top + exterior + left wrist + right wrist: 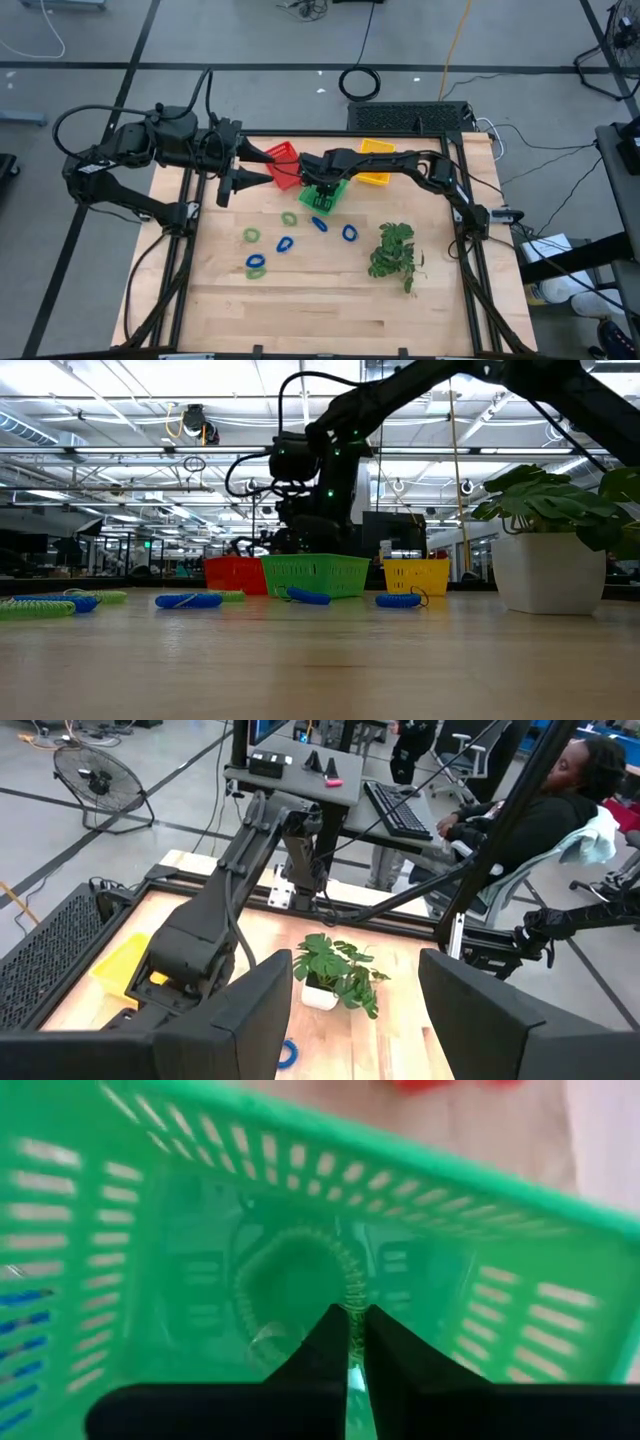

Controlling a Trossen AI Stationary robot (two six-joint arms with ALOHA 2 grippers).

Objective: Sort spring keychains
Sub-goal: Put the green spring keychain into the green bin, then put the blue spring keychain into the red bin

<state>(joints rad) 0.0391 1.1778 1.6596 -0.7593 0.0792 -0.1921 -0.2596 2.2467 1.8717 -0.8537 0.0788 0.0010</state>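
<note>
My right gripper [354, 1330] points steeply down into the green mesh basket [325, 196], shut on a green spring keychain [300, 1280]. The red basket [283, 162] stands left of the green one and the yellow basket [375, 160] right of it, at the table's far side. Loose spring keychains lie flat on the wood nearer the front: green ones [289, 218] [251, 235] and blue ones [319, 224] [349, 233] [285, 244]. My left gripper [262, 167] hangs open above the table's far left, holding nothing. My right gripper pinches the green keychain's coil [350, 1295] between its two fingertips, at one spot on the loop. The fingers come from above, slanting down into the basket. The loop hangs ahead of the fingertips over the basket's floor; whether it touches the floor I cannot tell.
A potted leafy plant [395, 250] stands at the right of the table. The three baskets [315, 575] sit close together in a row. Bare wood lies along the near edge. A person sits at a desk [560, 800] beyond the table.
</note>
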